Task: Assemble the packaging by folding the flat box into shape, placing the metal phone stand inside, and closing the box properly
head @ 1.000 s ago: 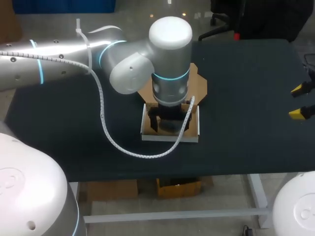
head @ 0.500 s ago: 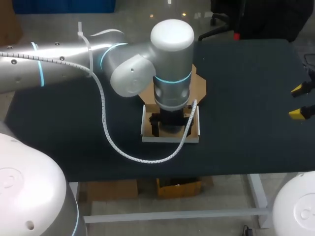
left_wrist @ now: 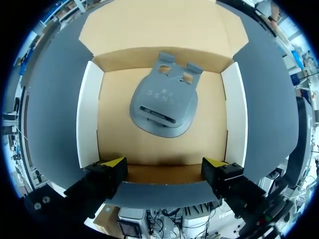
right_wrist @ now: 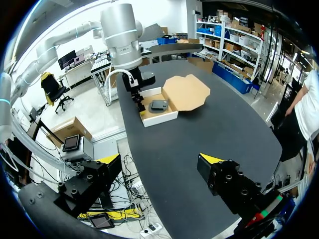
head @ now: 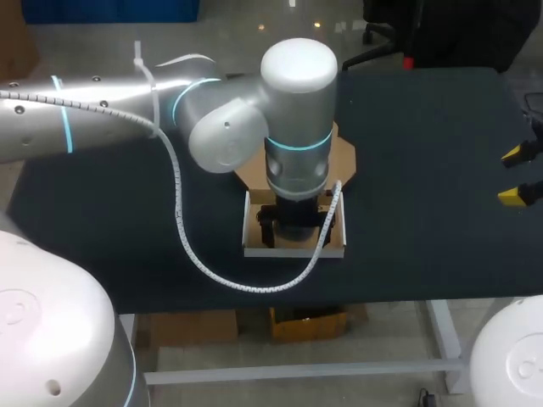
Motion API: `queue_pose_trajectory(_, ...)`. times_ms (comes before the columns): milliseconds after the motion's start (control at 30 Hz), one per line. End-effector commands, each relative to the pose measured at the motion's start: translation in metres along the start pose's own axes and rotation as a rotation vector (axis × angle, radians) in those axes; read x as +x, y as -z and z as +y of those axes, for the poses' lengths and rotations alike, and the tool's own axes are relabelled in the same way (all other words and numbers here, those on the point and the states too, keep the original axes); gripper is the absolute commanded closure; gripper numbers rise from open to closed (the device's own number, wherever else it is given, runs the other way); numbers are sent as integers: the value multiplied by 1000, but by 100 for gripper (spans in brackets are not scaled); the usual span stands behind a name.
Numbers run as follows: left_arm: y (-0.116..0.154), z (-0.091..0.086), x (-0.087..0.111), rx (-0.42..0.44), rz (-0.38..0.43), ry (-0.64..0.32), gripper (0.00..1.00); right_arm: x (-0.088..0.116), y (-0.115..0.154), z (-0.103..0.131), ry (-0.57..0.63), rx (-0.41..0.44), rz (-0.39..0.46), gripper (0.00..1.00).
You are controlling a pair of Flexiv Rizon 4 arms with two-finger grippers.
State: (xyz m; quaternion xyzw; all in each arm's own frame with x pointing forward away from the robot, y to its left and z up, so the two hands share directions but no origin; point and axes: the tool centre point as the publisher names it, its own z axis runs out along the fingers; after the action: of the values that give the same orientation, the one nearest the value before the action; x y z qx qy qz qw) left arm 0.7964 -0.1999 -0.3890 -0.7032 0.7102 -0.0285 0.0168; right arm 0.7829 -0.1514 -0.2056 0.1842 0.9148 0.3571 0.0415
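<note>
While left claw hangs spread over the box rim, stand inside, right claw spread, well apart.

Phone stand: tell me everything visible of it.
The phone stand is dark grey, metal-looking: a rounded plate with a slot and two tabs at its end nearest the lid. It lies flat on the brown floor of the open box. The left arm's open jaws are clear of it.

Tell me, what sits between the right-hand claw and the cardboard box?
Nothing: only bare dark table lies between the right gripper and the box, as the right wrist view shows; the head view agrees.
</note>
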Motion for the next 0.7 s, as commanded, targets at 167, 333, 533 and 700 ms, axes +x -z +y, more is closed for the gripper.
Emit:
queue_pose_trajectory(167,3,18,-3,4,8,3,0,1,1,0,1,-2,0,0)
queue_pose_trajectory(333,4,26,-3,-1,12,2,0,1,1,0,1,-2,0,0)
queue_pose_trajectory(533,7,32,-1,11,10,5,0,1,1,0,1,-2,0,0)
queue_pose_trajectory(700,10,31,0,30,7,17,0,1,1,0,1,-2,0,0)
